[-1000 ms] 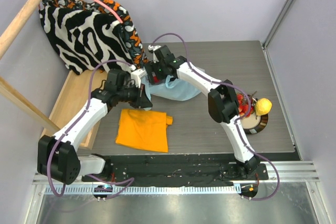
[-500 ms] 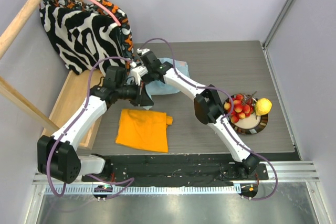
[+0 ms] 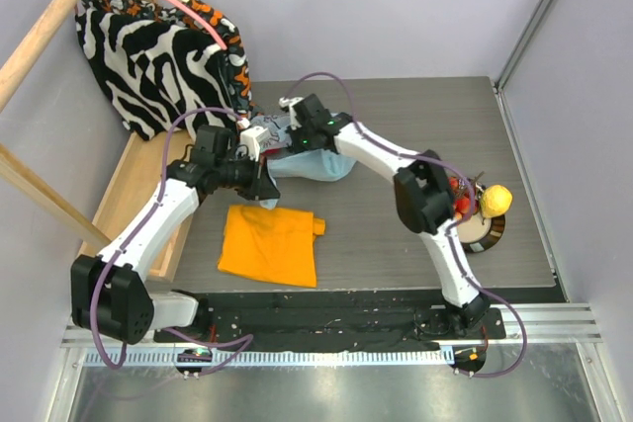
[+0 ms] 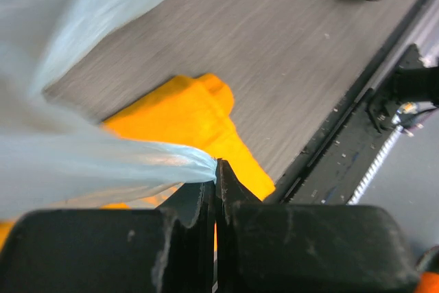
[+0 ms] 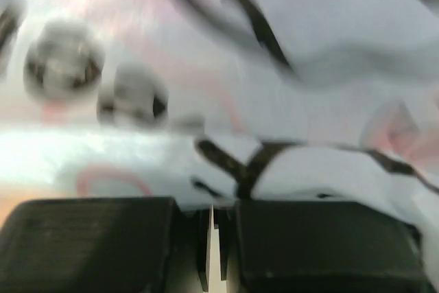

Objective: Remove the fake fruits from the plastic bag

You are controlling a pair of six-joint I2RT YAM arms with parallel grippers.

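Note:
The pale blue plastic bag lies crumpled at the table's middle back. My left gripper is shut on a stretched edge of it; in the left wrist view the plastic bag runs taut into the closed left gripper. My right gripper reaches in from the right. Its jaws are shut, with the printed plastic bag pinched at the right gripper. A yellow lemon and red apples lie in a bowl at right. What is inside the bag is hidden.
An orange folded cloth lies in front of the bag, and the orange cloth shows under the left fingers. A zebra-striped cloth hangs on a wooden rack at back left. The right arm's elbow partly covers the bowl.
The right gripper has closed from wide open to shut at the bag. The right arm swung left and came back a little. The left gripper has stayed shut on the bag.

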